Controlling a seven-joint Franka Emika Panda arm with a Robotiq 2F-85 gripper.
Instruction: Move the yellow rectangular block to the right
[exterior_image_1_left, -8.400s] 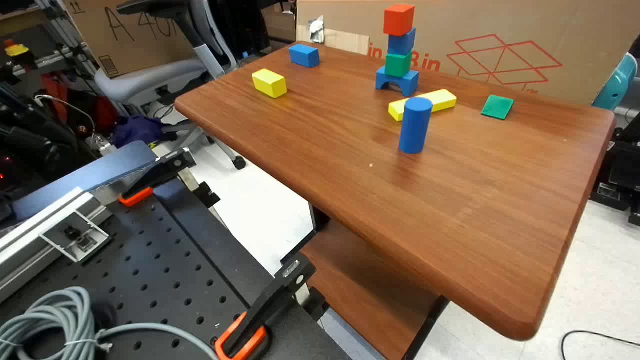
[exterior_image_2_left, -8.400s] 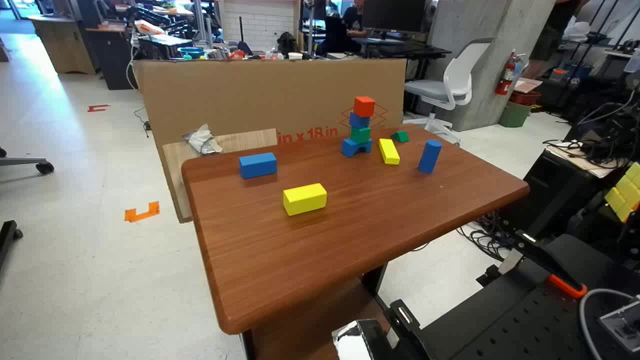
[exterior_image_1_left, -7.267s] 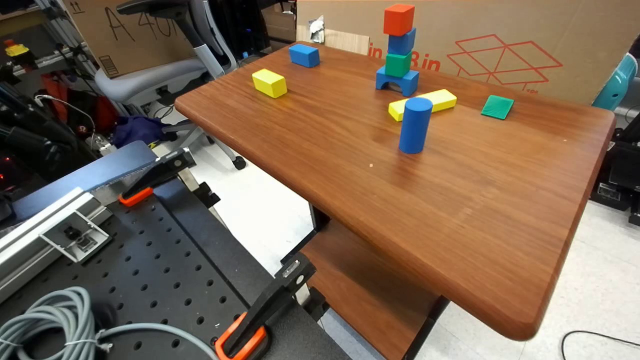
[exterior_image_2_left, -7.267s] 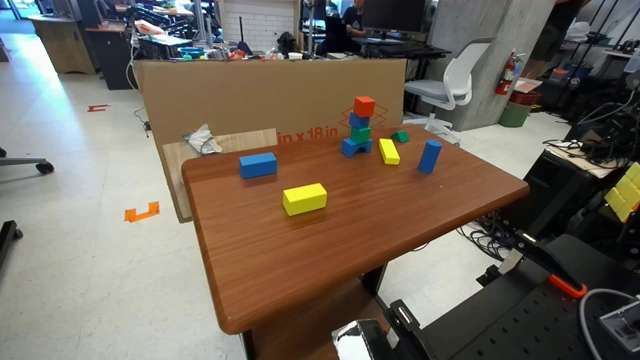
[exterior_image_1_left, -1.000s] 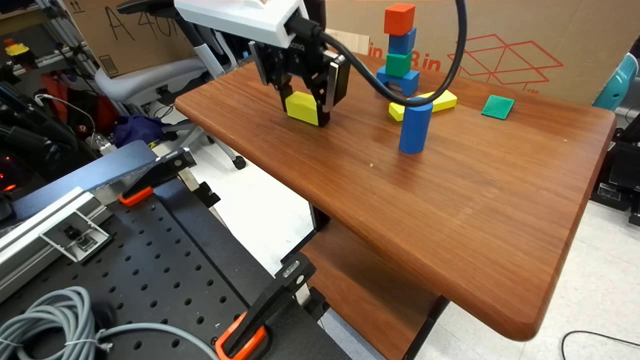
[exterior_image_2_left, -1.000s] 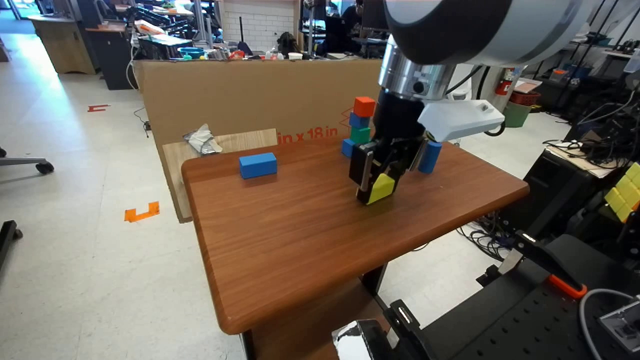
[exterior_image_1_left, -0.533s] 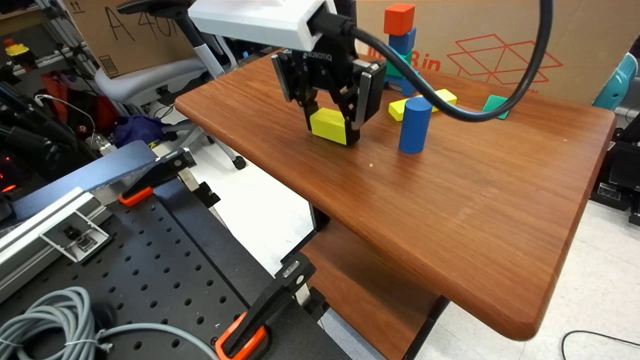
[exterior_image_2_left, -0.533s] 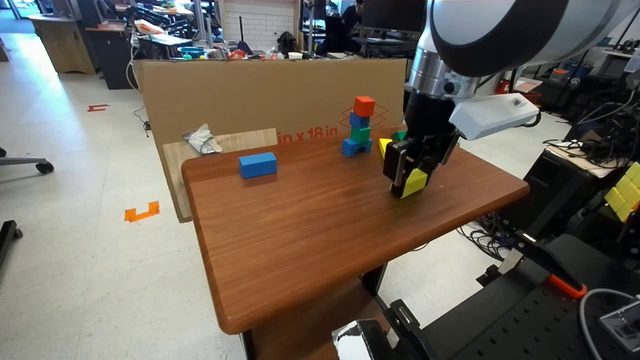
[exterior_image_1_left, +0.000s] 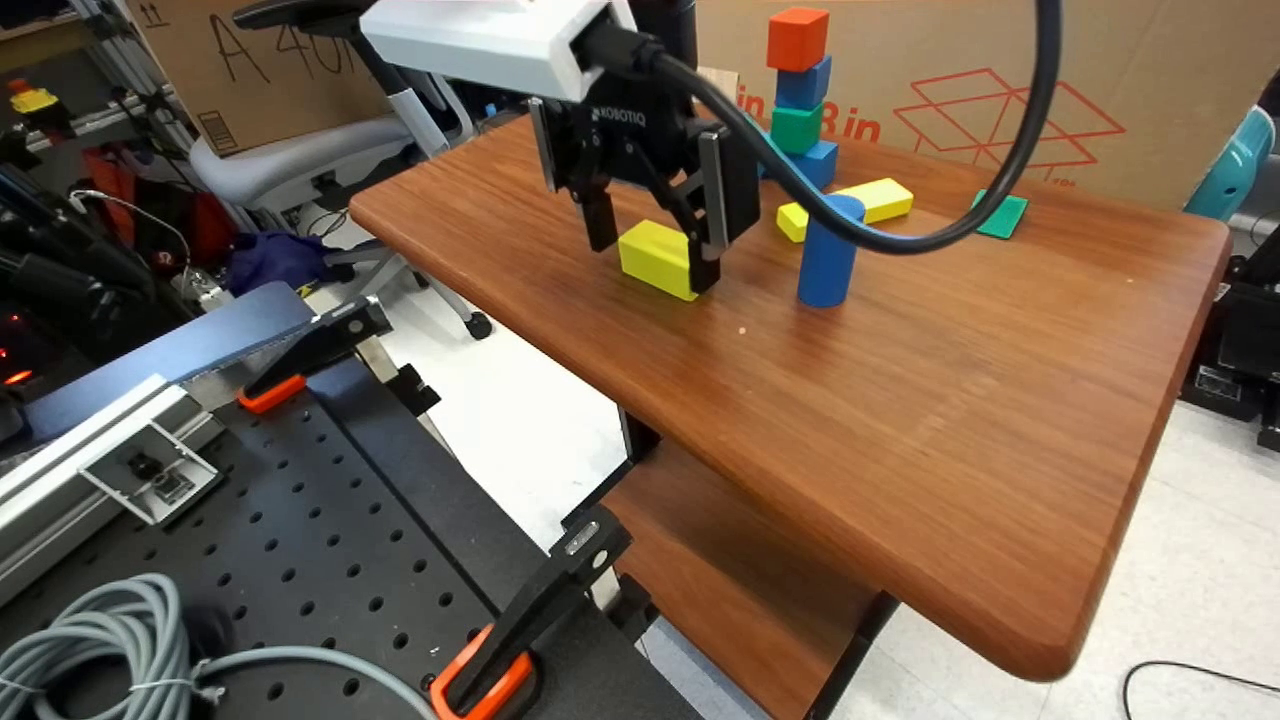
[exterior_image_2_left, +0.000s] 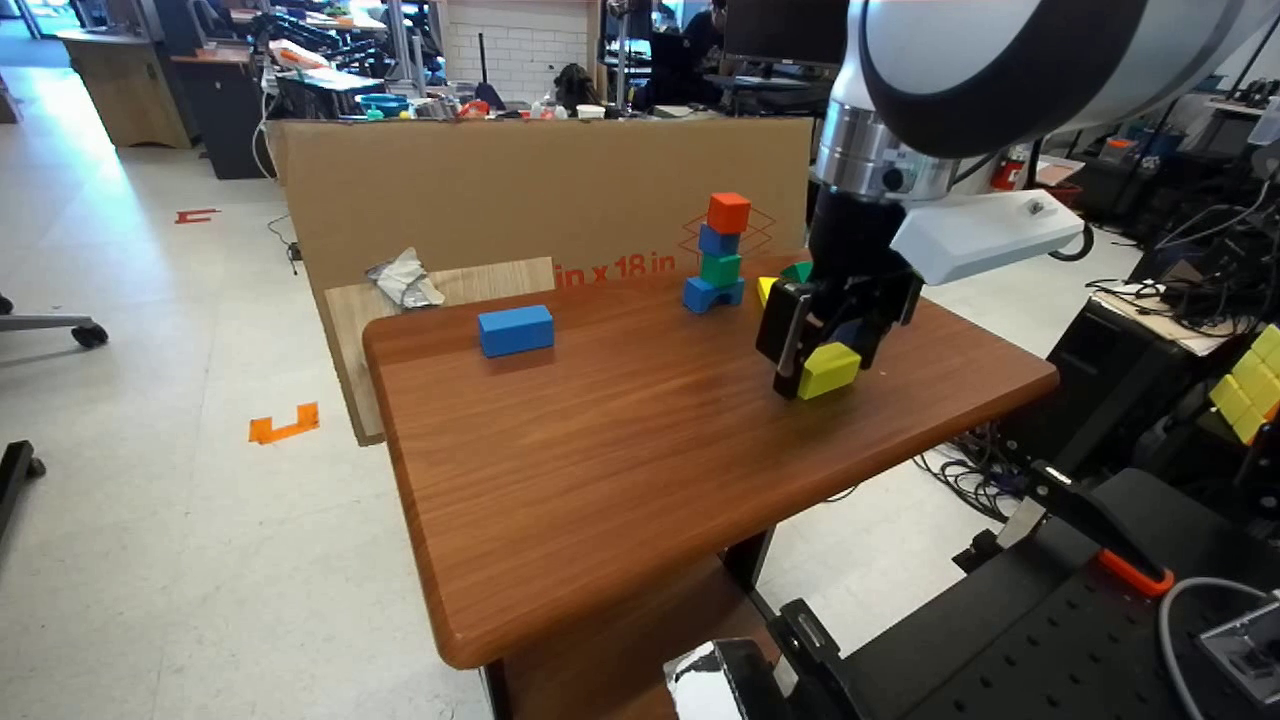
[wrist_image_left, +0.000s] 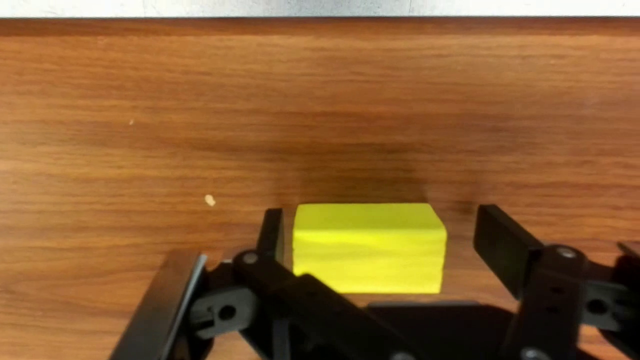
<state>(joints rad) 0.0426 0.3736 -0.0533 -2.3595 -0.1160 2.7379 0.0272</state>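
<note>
The yellow rectangular block (exterior_image_1_left: 655, 262) rests on the brown table, and it also shows in an exterior view (exterior_image_2_left: 832, 372). My gripper (exterior_image_1_left: 652, 256) is down around it with the fingers spread apart. In the wrist view the block (wrist_image_left: 370, 255) lies between the two fingers of the gripper (wrist_image_left: 379, 225). A narrow gap shows at the left finger and a wider gap at the right finger. The left finger's linkage covers the block's lower left corner. The gripper holds nothing.
A blue cylinder (exterior_image_1_left: 827, 268) stands close by the gripper. A long yellow piece (exterior_image_1_left: 886, 200) and a block tower (exterior_image_2_left: 720, 268) stand behind. A green piece (exterior_image_1_left: 1003, 217) lies further along. A blue block (exterior_image_2_left: 515, 330) sits near the table's far end. A black cable loops from the wrist.
The gripper carried the yellow block along the table toward the blue cylinder. In the last half second the fingers have opened and the block sits slightly lower, on the table.
</note>
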